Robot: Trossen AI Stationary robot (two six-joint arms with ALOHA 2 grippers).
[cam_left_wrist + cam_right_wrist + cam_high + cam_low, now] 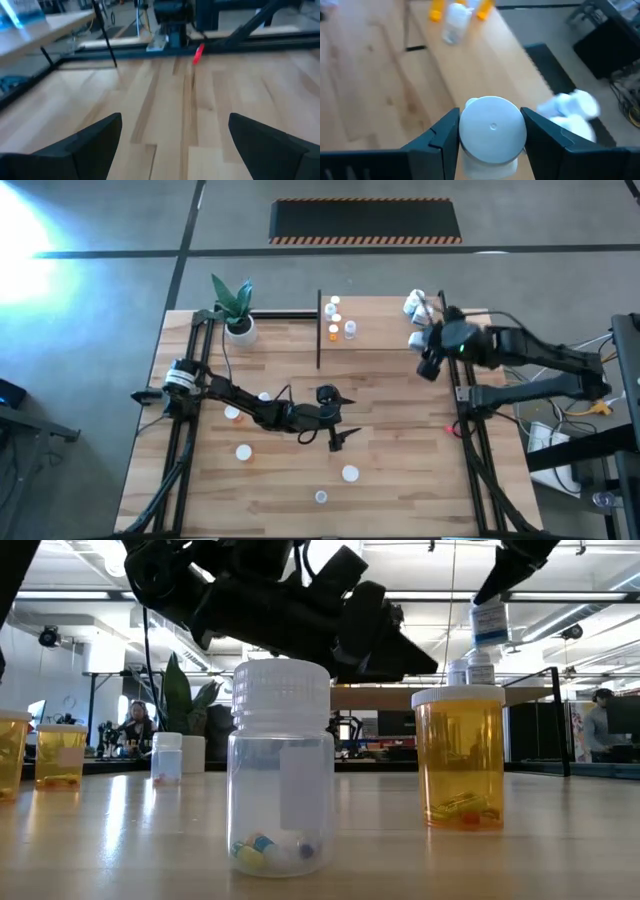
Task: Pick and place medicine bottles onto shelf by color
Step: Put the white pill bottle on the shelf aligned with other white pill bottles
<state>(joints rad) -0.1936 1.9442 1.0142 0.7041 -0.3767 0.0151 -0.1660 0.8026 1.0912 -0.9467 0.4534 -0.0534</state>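
My right gripper [492, 145] is shut on a white medicine bottle with a white cap [492, 127]. It holds the bottle high over the right part of the shelf [380, 345]. The low view shows that bottle [490, 622] hanging above two white bottles [468, 671] that stand on the shelf. Orange bottles [333, 318] and a clear one [350, 330] stand on the shelf's left part. My left gripper [343, 420] hovers open over the middle of the table, nothing between its fingers [90, 145]. My right gripper pinches the white bottle between its two fingers at the top, with the cap's sides [465, 131] against the fingers. The fingers slant down from the table's right side. The bottle hangs upright below them [490, 630], lifted clear of shelf and table.
Loose bottles stand on the table: a clear one [280, 770] and an orange one [460, 755] near the front, and others at the left [243, 451]. A potted plant [240, 328] stands at the far left. Black posts [318, 330] frame the shelf.
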